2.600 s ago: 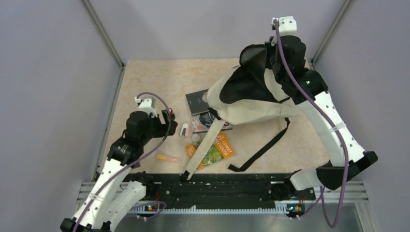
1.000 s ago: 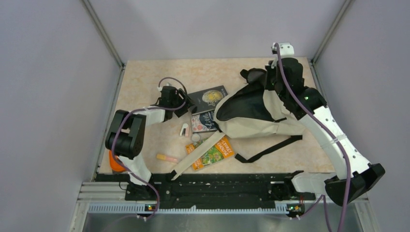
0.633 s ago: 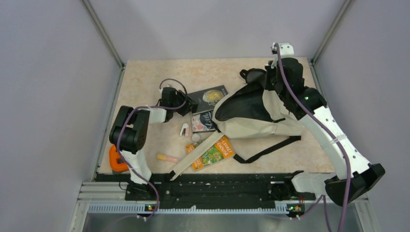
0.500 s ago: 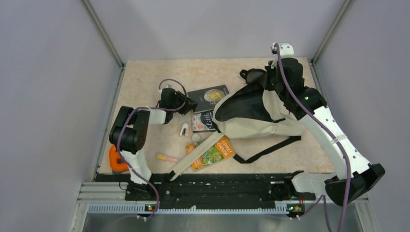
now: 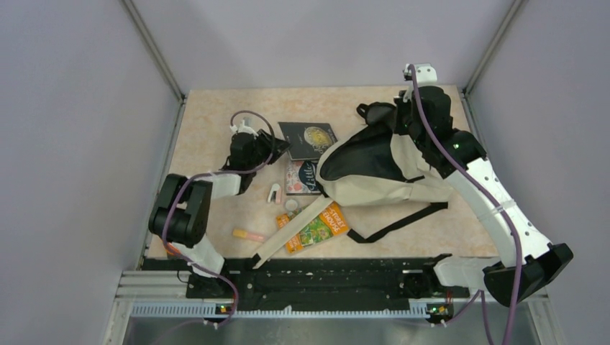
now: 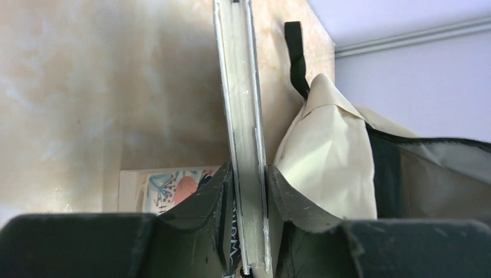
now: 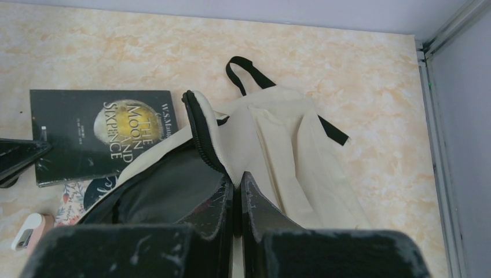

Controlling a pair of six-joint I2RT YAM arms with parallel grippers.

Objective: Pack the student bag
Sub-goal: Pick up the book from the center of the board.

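Across the right half of the bench (image 5: 216,115): the student bag (image 5: 374,176), slumped on its side, black-lined mouth gaping toward the left, one long strap trailing to the near edge. Pinched at the mouth's zipper rim by the right tool (image 7: 236,194), jaws narrowed almost to touching on the fabric; from above, fingertips mostly hidden behind the wrist and folds of cloth. Just left of the bag, the left tool (image 6: 249,185), closed narrow on the left edge of a black book (image 5: 308,139), pads pressed to both covers. Seen from that wrist, only the book's pale page edge; cover and title out of sight there, and readable only from the right wrist. Below the black book, a floral book (image 5: 301,177), partly tucked under the bag, its title cut off. Nearer still, an orange book (image 5: 320,224), crossed by the strap. Beside these, a small pink-and-white item (image 5: 274,192) and an orange-pink stick (image 5: 248,234), both too small to identify.
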